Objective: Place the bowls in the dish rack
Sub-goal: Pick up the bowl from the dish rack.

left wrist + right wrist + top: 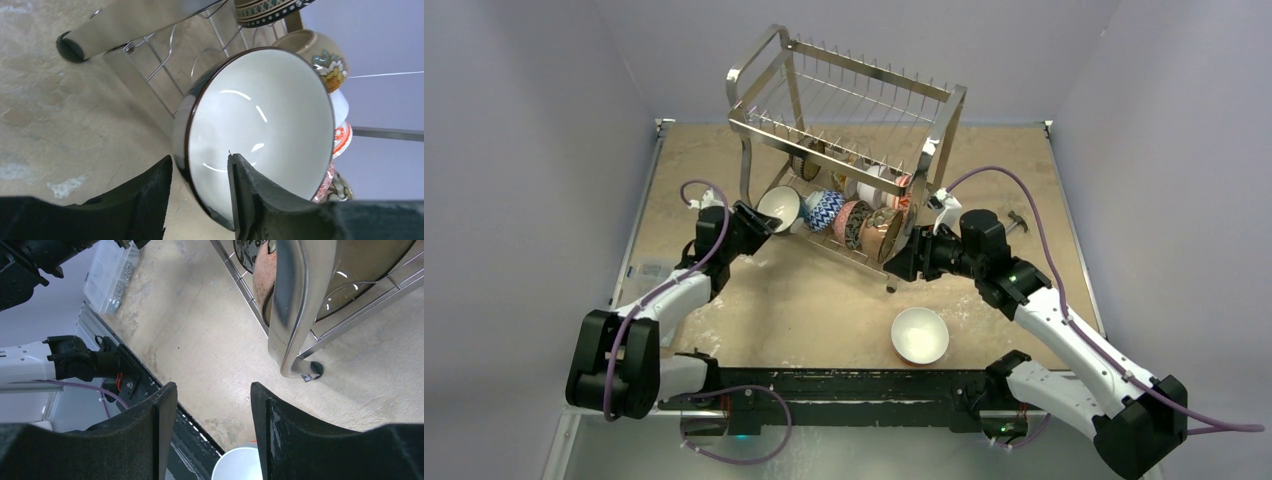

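The chrome dish rack (844,110) stands at the back of the table, and several bowls sit in a row on its lower tier. At the left end of that row leans a dark-rimmed bowl with a white inside (779,205) (260,115). My left gripper (762,222) (200,158) is open and straddles its rim, one finger outside with a gap and one over the inside. A blue-and-white patterned bowl (824,210) and a copper bowl (884,235) (262,285) follow. My right gripper (902,262) (214,386) hangs open and empty by the rack's right front leg (290,305). An orange bowl with a white inside (920,335) (240,465) stands upright on the table.
A clear plastic box (107,280) lies at the table's left edge. A small dark object (1016,220) rests on the right of the table. The rack's left foot (70,47) stands close to the left gripper. Walls close in the table on three sides.
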Controlling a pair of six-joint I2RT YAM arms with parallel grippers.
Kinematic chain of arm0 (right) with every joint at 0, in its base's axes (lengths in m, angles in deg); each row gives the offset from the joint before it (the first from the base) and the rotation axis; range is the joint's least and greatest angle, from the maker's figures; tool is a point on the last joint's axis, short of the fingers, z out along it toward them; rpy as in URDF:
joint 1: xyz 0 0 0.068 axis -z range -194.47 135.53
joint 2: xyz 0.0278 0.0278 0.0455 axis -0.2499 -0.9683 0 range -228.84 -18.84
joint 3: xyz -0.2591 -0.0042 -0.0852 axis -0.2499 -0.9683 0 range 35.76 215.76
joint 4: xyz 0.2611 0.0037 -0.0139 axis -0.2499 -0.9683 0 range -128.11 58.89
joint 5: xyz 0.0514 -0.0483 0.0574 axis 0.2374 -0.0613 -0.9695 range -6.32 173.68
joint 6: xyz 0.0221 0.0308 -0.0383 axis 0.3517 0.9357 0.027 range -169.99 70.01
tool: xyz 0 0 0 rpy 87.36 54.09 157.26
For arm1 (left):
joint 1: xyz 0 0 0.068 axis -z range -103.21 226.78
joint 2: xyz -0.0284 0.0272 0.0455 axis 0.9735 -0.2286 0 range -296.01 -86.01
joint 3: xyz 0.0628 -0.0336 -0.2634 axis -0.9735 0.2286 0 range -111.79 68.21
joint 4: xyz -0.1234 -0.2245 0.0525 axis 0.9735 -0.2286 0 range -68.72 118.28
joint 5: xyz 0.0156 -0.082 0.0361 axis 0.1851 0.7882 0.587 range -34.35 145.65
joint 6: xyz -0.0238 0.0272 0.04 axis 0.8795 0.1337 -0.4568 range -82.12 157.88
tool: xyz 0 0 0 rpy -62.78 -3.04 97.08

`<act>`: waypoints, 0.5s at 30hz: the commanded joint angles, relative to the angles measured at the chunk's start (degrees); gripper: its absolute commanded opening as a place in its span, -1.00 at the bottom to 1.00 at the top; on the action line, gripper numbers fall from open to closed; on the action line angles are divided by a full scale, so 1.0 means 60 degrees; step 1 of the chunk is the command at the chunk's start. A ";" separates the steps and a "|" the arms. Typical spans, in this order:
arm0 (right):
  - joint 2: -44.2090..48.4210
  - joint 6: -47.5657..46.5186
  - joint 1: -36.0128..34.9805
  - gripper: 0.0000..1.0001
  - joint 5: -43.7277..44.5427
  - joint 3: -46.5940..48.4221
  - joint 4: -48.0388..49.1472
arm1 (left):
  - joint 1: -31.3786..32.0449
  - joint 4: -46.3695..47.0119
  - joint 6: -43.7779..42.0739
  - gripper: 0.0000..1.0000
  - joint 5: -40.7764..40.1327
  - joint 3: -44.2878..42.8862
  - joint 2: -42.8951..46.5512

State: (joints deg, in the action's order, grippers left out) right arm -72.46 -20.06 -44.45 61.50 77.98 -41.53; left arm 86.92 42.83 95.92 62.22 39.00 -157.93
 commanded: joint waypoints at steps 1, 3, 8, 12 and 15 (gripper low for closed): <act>0.0101 -0.0160 -0.0028 0.17 -0.0025 0.0127 0.0150 | -0.0100 0.1024 0.0458 -0.31 -0.0025 -0.0078 0.0102; 0.0105 -0.0149 -0.0031 0.17 -0.0039 0.0131 0.0182 | -0.0127 0.0679 0.0332 -0.71 -0.0349 -0.0179 0.0308; 0.0092 -0.0122 -0.0028 0.18 -0.0090 0.0170 0.0301 | -0.0131 -0.0659 -0.0592 -1.00 -0.1294 -0.0701 0.1040; 0.0035 -0.0084 -0.0029 0.30 -0.0215 0.0164 0.0400 | -0.0122 -0.1601 -0.1658 -1.00 -0.1684 -0.1136 0.1559; 0.0059 0.0061 -0.0028 0.47 -0.0398 0.0097 0.0542 | -0.0058 -0.2073 -0.2385 -1.00 -0.1700 -0.1275 0.1894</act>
State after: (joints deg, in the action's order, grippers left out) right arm -72.46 -19.99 -44.45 61.22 78.00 -41.14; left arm 86.39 30.74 88.53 53.78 35.92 -150.81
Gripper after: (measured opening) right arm 0.694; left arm 0.053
